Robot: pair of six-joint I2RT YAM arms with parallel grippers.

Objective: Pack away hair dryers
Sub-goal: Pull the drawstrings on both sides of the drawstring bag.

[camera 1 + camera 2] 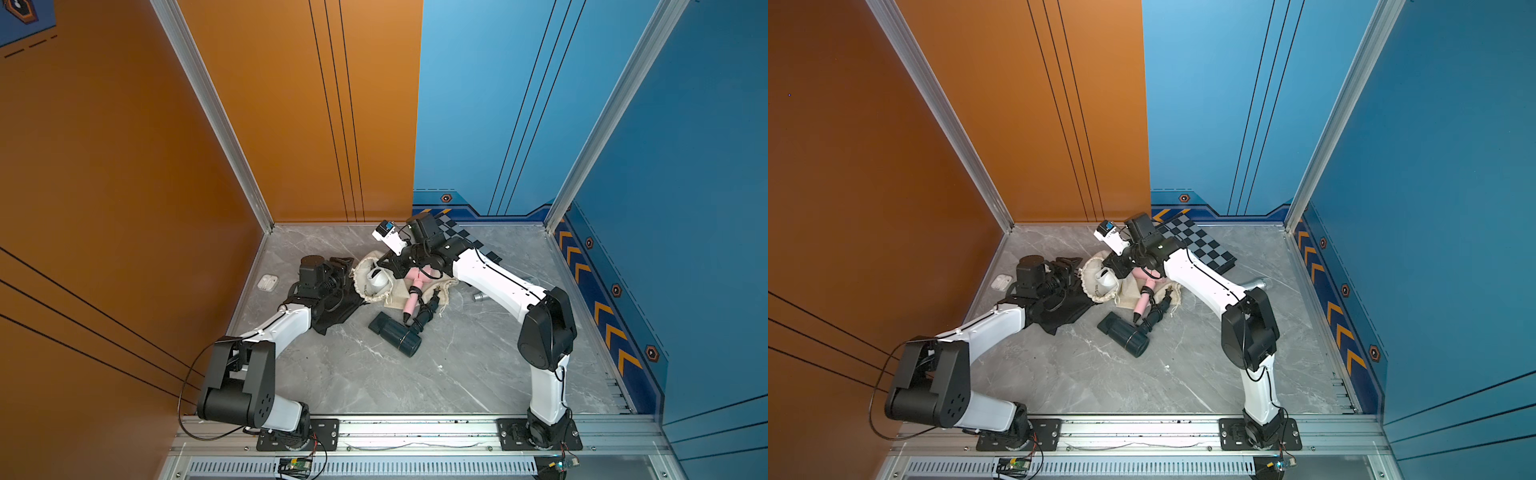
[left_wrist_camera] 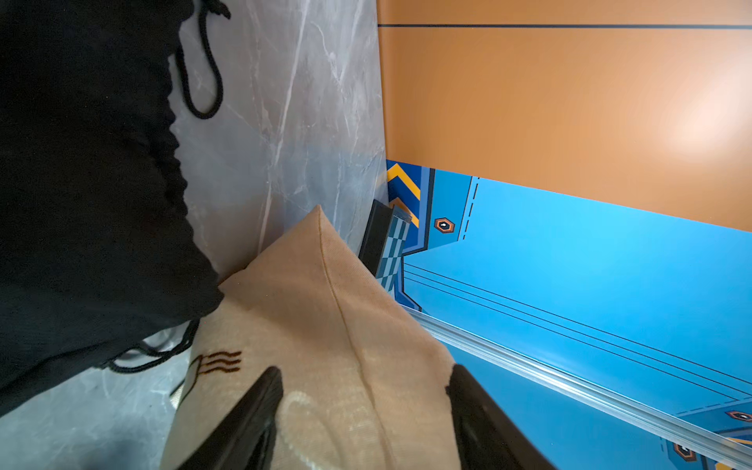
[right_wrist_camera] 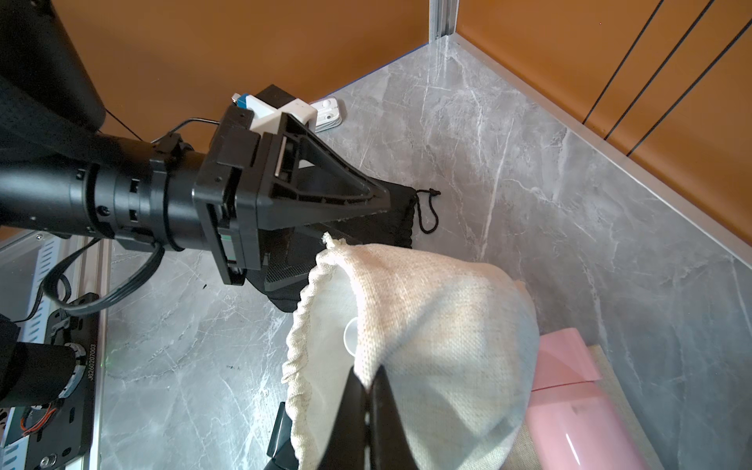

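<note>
A white hair dryer (image 1: 378,280) lies inside an open cream drawstring bag (image 1: 362,270). My right gripper (image 3: 368,380) is shut on the bag's rim and holds the mouth up. My left gripper (image 2: 364,370) stands open, its fingers (image 2: 252,415) wide apart on either side of the same bag (image 2: 325,305). The pink hair dryer (image 1: 415,297) lies on a second cream bag just right of it and shows in the right wrist view (image 3: 569,398). Nearer the front, the dark teal hair dryer (image 1: 397,336) lies on the marble floor with its cord bundle.
A black drawstring bag (image 1: 336,316) lies under my left wrist. A white earbud case (image 1: 267,282) sits near the orange left wall. A checkered board (image 1: 1200,245) lies at the back, and a silver microphone (image 1: 1258,284) lies behind my right forearm.
</note>
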